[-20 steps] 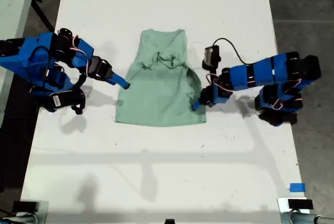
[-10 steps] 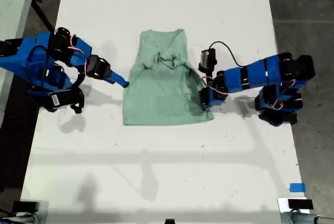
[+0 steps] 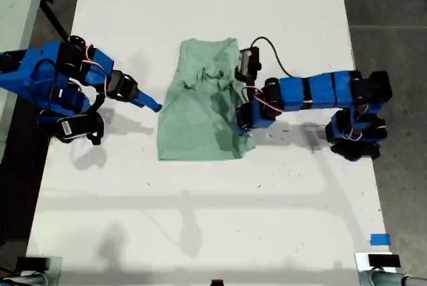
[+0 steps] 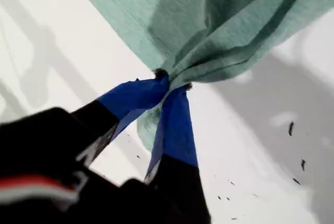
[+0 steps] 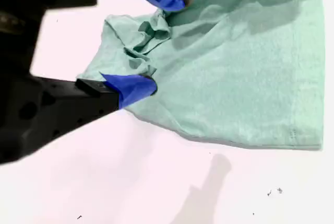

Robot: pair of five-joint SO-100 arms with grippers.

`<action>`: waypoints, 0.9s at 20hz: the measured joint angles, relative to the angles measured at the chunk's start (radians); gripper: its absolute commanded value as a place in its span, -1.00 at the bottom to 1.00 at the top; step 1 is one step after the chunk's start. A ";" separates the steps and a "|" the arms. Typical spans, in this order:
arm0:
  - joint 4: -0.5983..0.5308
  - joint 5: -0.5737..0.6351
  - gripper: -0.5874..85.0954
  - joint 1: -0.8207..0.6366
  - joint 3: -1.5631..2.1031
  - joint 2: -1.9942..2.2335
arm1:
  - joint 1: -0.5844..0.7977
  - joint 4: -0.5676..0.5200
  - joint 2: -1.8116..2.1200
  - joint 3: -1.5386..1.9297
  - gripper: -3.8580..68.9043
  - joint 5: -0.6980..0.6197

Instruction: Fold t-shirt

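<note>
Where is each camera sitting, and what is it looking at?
Exterior view: high above, looking straight down at the table, the t-shirt and both blue arms.
First wrist view: on my first claw, looking along it at pinched cloth.
Second wrist view: on my second claw, open at the t-shirt's edge.
All three share the t-shirt.

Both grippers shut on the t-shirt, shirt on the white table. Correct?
Not quite. Only my first gripper is shut on the t-shirt. My second gripper is open, jaws wide apart at the shirt's edge, as the second wrist view shows. The shirt is on the white table.
</note>
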 measured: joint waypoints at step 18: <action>-0.152 -0.153 -0.37 0.074 0.252 0.083 | 0.043 0.321 -0.287 -0.543 -0.16 -0.035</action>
